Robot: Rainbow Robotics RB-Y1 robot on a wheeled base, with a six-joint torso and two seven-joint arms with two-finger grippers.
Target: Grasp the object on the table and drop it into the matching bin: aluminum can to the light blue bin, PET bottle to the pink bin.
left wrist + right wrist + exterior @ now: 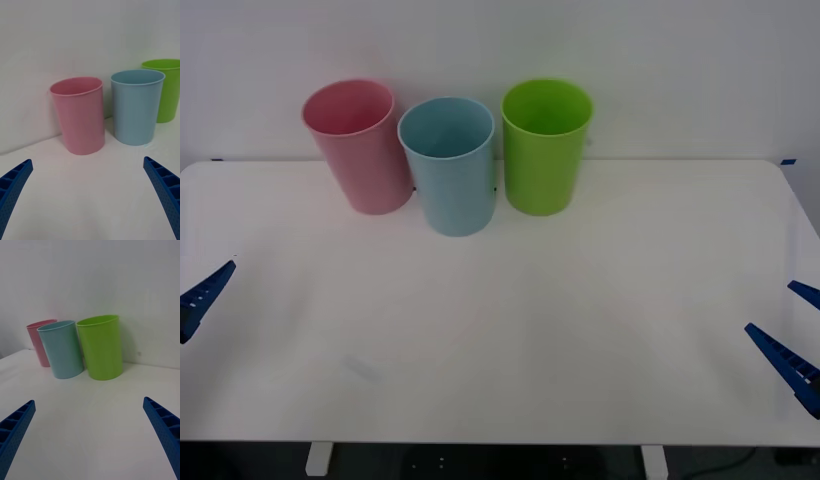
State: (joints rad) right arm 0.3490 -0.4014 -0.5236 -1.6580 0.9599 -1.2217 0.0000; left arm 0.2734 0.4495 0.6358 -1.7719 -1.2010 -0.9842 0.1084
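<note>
The light blue bin stands upright at the far middle of your bench, with the pink bin just left and a green bin just right. Your left end effector and right end effector hover wide open at the near edges.

Pink bin and light blue bin stand upright, side by side, on the white table.
</note>
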